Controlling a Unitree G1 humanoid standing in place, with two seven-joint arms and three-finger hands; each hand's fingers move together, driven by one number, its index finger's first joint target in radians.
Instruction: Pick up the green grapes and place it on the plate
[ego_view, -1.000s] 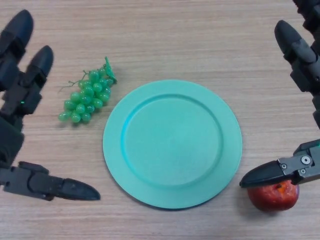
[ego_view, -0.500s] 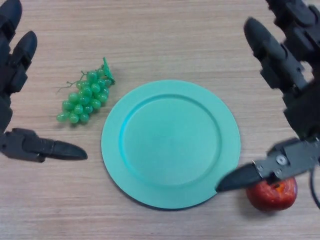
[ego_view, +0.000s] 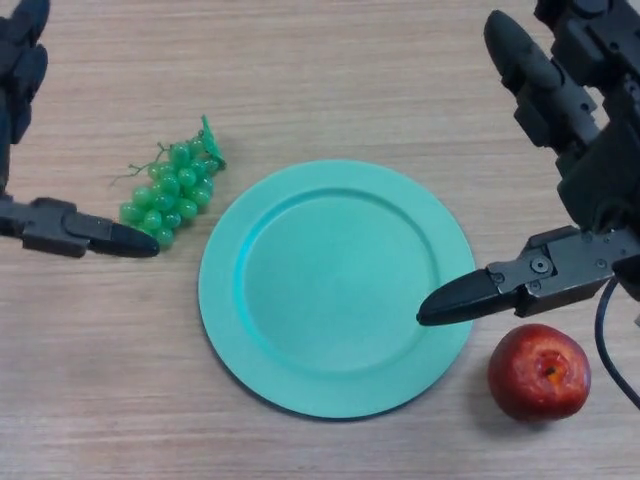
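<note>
Since the grapes (ego_view: 170, 190) lie near the surface's left edge, slanting toward the plate (ego_view: 335, 285), your left hand (ego_view: 70, 228), spread wide, is nearer; right hand (ego_view: 560, 200) is spread too.

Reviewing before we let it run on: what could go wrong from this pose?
1. The left hand is open, its thumb tip right beside the green grapes; a low approach could nudge the bunch away instead of grasping it.
2. The right hand has its thumb over the plate rim, possibly obstructing the drop.
3. The apple lies just below that hand; a sweep could roll it.
</note>
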